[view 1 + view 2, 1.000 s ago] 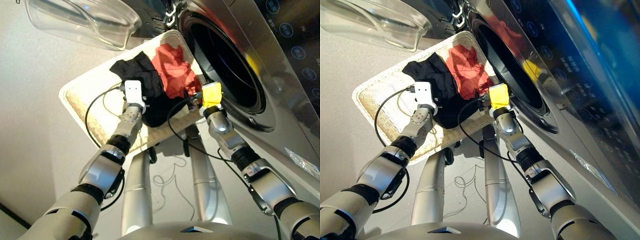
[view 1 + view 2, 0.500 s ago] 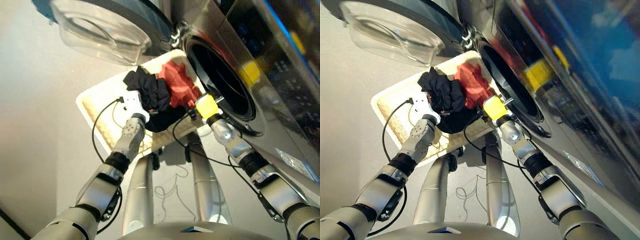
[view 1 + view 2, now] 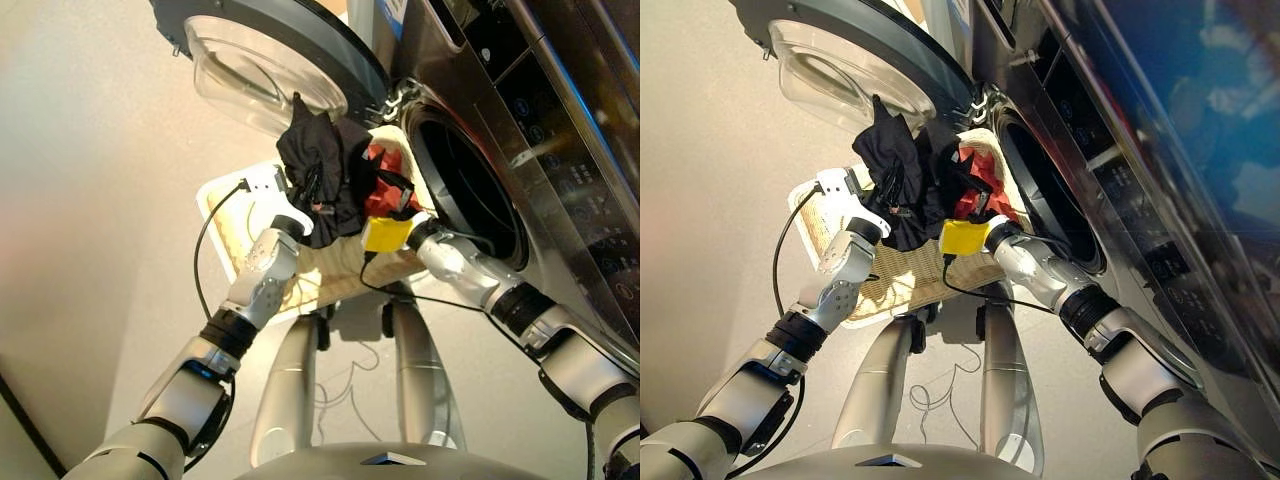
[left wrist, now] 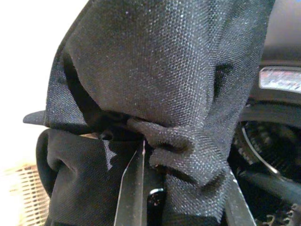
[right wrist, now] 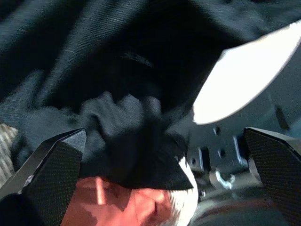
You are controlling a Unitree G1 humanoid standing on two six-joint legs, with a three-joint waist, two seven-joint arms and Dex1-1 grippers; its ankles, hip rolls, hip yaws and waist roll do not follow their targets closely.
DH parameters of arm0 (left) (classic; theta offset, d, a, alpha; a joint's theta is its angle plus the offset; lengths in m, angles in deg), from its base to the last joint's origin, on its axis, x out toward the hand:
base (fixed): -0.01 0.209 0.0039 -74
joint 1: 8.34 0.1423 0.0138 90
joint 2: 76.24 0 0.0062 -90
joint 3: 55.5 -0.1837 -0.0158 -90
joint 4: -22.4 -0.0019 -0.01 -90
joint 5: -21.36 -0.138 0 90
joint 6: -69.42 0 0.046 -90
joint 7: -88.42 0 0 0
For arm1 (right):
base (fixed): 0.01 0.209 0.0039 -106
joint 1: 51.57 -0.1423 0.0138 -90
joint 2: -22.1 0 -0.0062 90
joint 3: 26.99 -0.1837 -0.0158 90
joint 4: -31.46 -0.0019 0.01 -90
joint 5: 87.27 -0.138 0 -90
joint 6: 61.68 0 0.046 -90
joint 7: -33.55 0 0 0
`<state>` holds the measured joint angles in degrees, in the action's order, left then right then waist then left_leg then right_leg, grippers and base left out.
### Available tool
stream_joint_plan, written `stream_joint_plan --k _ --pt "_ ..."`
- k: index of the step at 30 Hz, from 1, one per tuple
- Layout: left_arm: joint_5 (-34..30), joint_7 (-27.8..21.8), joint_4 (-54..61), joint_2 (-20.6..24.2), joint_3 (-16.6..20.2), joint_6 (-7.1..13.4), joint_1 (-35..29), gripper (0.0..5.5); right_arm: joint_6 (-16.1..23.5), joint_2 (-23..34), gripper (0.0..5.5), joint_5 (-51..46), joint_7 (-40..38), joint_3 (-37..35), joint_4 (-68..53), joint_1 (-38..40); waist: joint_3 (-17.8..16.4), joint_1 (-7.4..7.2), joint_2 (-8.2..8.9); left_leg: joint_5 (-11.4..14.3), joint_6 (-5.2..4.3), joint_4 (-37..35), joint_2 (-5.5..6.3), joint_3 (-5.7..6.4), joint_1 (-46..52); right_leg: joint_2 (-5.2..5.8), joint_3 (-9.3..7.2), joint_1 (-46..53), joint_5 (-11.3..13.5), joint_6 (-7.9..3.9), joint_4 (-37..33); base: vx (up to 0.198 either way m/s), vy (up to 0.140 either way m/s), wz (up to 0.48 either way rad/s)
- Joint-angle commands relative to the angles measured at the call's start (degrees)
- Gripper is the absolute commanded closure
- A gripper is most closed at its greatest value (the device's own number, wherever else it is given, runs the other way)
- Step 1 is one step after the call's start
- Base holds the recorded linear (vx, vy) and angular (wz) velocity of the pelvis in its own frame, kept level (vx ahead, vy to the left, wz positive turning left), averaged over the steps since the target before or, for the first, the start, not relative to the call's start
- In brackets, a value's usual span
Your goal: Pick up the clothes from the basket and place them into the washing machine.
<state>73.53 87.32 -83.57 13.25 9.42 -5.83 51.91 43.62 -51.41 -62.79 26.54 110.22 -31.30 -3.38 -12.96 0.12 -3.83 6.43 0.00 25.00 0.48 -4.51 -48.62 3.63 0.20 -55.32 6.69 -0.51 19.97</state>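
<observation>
Here, left gripper (image 3: 296, 190) clenches black cloth (image 3: 322, 172) above basket (image 3: 228, 215) on pale floor (image 3: 90, 200); right gripper (image 3: 392, 205) spread, beside washer (image 3: 480, 150) mouth.

The robot's arms are shiny silver with black rings at the joints. The left arm (image 3: 255, 295) is on the left and the right arm (image 3: 480, 285) is on the right. A white box (image 3: 268, 188) sits by the left wrist. A thin black cable (image 3: 200, 265) loops from the box down the arm. Another black cable (image 3: 400, 292) hangs by the right arm. In the right wrist view, the fingers (image 5: 51, 172) are black with a bumpy criss-cross skin.
</observation>
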Motion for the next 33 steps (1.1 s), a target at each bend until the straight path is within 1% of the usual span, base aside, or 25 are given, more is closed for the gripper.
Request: stream_joint_plan --k 1,2,3,6,7,11,12,13,14,15,18,19,20,21,28,32,33 --pt "2.21 -0.77 6.57 0.02 0.19 3.14 0.71 5.5 1.66 -1.14 0.0 8.23 -2.29 3.15 -3.95 -1.97 4.06 0.01 -1.85 -2.1 1.16 -3.46 1.5 1.83 -1.67 -0.83 -3.07 4.37 -3.73 -2.86 -2.62 0.0 0.0 0.0" --pt "2.21 -0.75 6.6 0.02 0.22 3.12 0.73 5.5 1.66 -1.18 0.0 8.34 -2.39 3.19 -3.9 -1.96 4.06 -0.01 -1.88 -2.08 1.16 -3.43 1.49 1.84 -1.69 -0.83 -3.08 4.36 -3.74 -2.86 -2.61 0.0 0.0 0.0" --pt "3.26 -0.23 7.45 -0.41 0.05 3.22 0.61 5.5 0.78 -1.29 0.0 12.9 -4.46 3.59 -4.01 -2.4 4.17 0.13 -2.08 -2.08 1.21 -3.42 1.48 1.89 -1.84 -0.86 -3.05 4.15 -3.86 -2.82 -2.47 0.0 0.0 0.0" --pt "5.17 0.29 8.5 -1.23 -0.53 3.5 0.42 5.5 0.12 -3.19 0.0 14.35 -5.75 3.5 -2.79 -2.4 4.14 0.31 -2.18 -2.1 1.34 -3.36 1.51 2.02 -2.1 -0.83 -3.03 3.98 -3.78 -2.8 -2.52 0.0 0.0 0.0" --pt "6.46 0.66 9.14 -1.63 -1.24 3.49 0.32 5.5 -1.19 -4.59 0.0 16.37 -7.76 3.27 -2.09 -2.66 4.12 0.49 -2.39 -2.11 1.42 -3.29 1.48 2.01 -2.26 -0.74 -3.02 3.89 -3.7 -2.83 -2.57 0.0 0.0 0.0" --pt "9.13 1.14 12.35 -1.62 -3.51 3.63 0.53 5.5 -3.79 -8.5 0.0 20.91 -12.28 3.25 0.81 -5.0 4.19 1.38 -3.02 -2.25 1.5 -3.24 1.45 1.94 -2.8 -0.68 -2.92 3.42 -3.53 -2.87 -2.65 0.0 0.0 0.0" --pt "9.82 1.0 13.27 -1.4 -4.28 3.6 0.87 5.5 -4.28 -9.49 0.0 22.04 -12.89 3.73 1.78 -5.97 4.27 1.68 -3.15 -2.27 1.49 -3.28 1.43 1.88 -2.83 -0.64 -2.97 3.34 -3.46 -2.88 -2.71 0.0 0.0 0.0" --pt "9.84 1.01 13.33 -1.31 -4.26 3.59 0.92 5.5 -4.27 -9.67 0.0 22.11 -13.03 3.77 1.99 -6.02 4.28 1.65 -3.1 -2.26 1.49 -3.27 1.42 1.88 -2.85 -0.65 -2.96 3.32 -3.45 -2.88 -2.71 0.0 0.0 0.0" --pt "10.97 0.42 14.65 -0.8 -5.8 3.29 1.36 5.5 -4.96 -11.13 0.0 23.37 -13.22 4.45 3.32 -7.96 4.39 2.07 -3.27 -2.34 1.48 -3.31 1.42 1.87 -2.96 -0.64 -2.99 3.2 -3.39 -2.87 -2.75 0.0 0.0 0.0" --pt "11.01 0.41 14.68 -0.72 -5.78 3.28 1.38 5.5 -4.95 -11.26 0.0 23.41 -13.3 4.47 3.46 -8.01 4.39 2.04 -3.22 -2.34 1.48 -3.3 1.42 1.87 -2.98 -0.64 -2.99 3.18 -3.39 -2.87 -2.75 0.0 0.0 0.0" --pt "13.02 -0.36 15.43 -0.97 -7.66 2.78 1.41 5.5 -5.72 -12.54 0.0 24.34 -14.36 4.56 4.58 -10.08 4.45 2.22 -3.22 -2.37 1.5 -3.2 1.49 1.89 -3.07 -0.64 -2.95 3.11 -3.36 -2.85 -2.74 0.0 0.0 0.0" --pt "13.57 -0.18 15.74 -1.29 -8.21 2.74 1.34 5.5 -6.09 -12.57 1.12 24.28 -15.08 4.1 4.55 -10.55 4.42 2.13 -3.22 -2.39 1.51 -3.13 1.49 1.94 -3.11 -0.65 -2.9 3.07 -3.36 -2.85 -2.69 0.0 0.0 0.0" --pt "13.58 -0.16 15.75 -1.28 -8.22 2.73 1.32 5.5 -6.1 -12.56 4.96 24.28 -15.08 4.08 4.54 -10.55 4.4 2.14 -3.21 -2.39 1.51 -3.12 1.49 1.95 -3.11 -0.65 -2.91 3.07 -3.36 -2.85 -2.68 0.0 0.0 0.0" --pt "13.87 -0.11 15.83 -1.64 -8.66 2.47 1.32 5.5 -6.62 -12.45 5.5 23.8 -15.92 3.01 4.73 -10.39 4.35 1.97 -3.25 -2.36 1.55 -3.03 1.45 2.06 -3.04 -0.65 -2.91 3.06 -3.41 -2.86 -2.58 0.0 0.0 0.0" --pt "13.97 0.23 16.78 -0.86 -8.78 2.56 1.97 5.5 -7.28 -12.06 5.5 21.79 -17.49 0.45 4.41 -8.93 4.37 1.88 -3.13 -2.14 1.66 -2.73 1.38 2.01 -3.05 -0.66 -2.88 3.01 -3.44 -2.84 -2.32 0.0 0.0 0.0" --pt "13.48 0.62 16.44 -0.57 -8.07 2.69 2.89 5.5 -7.32 -11.67 5.5 19.95 -17.94 -0.91 4.52 -7.46 4.35 1.74 -3.02 -2.11 1.7 -2.83 1.34 1.89 -2.93 -0.62 -2.91 3.06 -3.41 -2.81 -2.31 0.0 0.0 0.0" --pt "13.29 0.84 16.25 -0.57 -7.85 2.76 2.95 4.59 -7.3 -11.68 5.5 18.88 -18.31 -1.65 5.04 -6.77 4.35 1.71 -3.01 -2.13 1.69 -2.86 1.35 1.9 -2.89 -0.61 -2.89 3.08 -3.39 -2.81 -2.33 0.0 0.0 0.0"
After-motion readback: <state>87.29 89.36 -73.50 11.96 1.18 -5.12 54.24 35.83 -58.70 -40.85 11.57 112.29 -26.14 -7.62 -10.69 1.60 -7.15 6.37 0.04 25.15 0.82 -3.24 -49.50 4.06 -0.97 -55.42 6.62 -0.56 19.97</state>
